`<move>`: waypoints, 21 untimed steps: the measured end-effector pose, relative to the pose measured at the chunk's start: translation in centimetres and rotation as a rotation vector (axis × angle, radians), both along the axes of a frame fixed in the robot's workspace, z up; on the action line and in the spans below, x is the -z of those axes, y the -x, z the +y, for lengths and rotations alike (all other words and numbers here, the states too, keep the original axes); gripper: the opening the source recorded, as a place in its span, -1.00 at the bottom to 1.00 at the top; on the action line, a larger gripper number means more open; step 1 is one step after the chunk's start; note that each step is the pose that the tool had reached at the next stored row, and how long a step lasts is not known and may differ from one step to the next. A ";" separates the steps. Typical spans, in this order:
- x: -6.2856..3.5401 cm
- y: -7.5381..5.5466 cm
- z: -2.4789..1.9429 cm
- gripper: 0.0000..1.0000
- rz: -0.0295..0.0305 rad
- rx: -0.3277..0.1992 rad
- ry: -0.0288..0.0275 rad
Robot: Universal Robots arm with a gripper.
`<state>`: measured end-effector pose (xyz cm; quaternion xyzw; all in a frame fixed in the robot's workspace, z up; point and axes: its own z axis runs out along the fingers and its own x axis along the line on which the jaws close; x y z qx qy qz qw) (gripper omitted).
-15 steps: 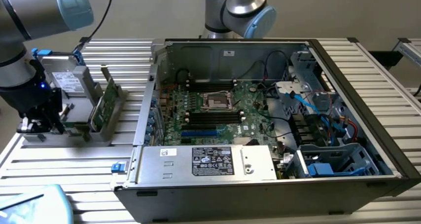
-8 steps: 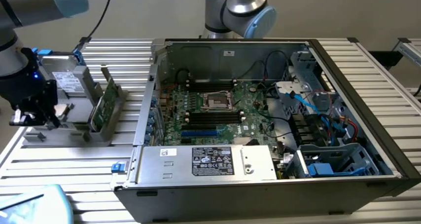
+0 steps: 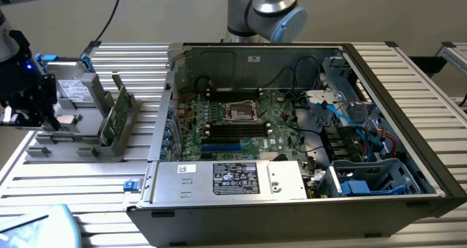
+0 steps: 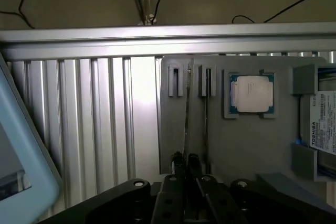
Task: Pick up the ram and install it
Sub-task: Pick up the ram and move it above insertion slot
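In the wrist view the ram (image 4: 186, 114) shows edge-on as a thin dark strip lifted clear of the slots of the grey parts holder (image 4: 247, 140). My gripper (image 4: 186, 162) sits at the strip's near end, one black fingertip on each side, shut on the ram. In the exterior view my gripper (image 3: 45, 125) hangs low over the grey holder (image 3: 69, 144) at the exterior view's left, well away from the open computer case (image 3: 292, 122). The motherboard (image 3: 252, 125) lies flat inside the case, with black memory slots (image 3: 235, 130) beside the processor socket (image 3: 239, 112).
A broad green circuit card (image 3: 120, 114) stands upright in the holder just beside my gripper. A square silver processor chip (image 4: 251, 94) and a labelled hard drive (image 4: 321, 124) also rest in the holder. Ribbed aluminium table (image 3: 65, 177) surrounds it. Cables and drive cages crowd the case's right.
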<state>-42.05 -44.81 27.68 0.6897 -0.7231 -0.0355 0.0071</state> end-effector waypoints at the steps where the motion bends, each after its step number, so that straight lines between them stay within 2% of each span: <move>1: -0.44 -0.1 0.00 -0.71 0.0000 -0.002 -0.0010; 3: -1.20 -0.5 -0.01 -0.71 0.0000 -0.009 -0.0095; 10: -3.65 -1.6 -0.10 -0.71 0.0000 -0.040 -0.0478; 13: -4.62 -2.0 -0.14 -0.71 0.0001 -0.057 -0.0611; 16: -5.42 -2.4 -0.20 -0.71 0.0004 -0.071 -0.0663; 21: -6.29 -3.4 -0.31 -0.71 0.0024 -0.086 -0.0672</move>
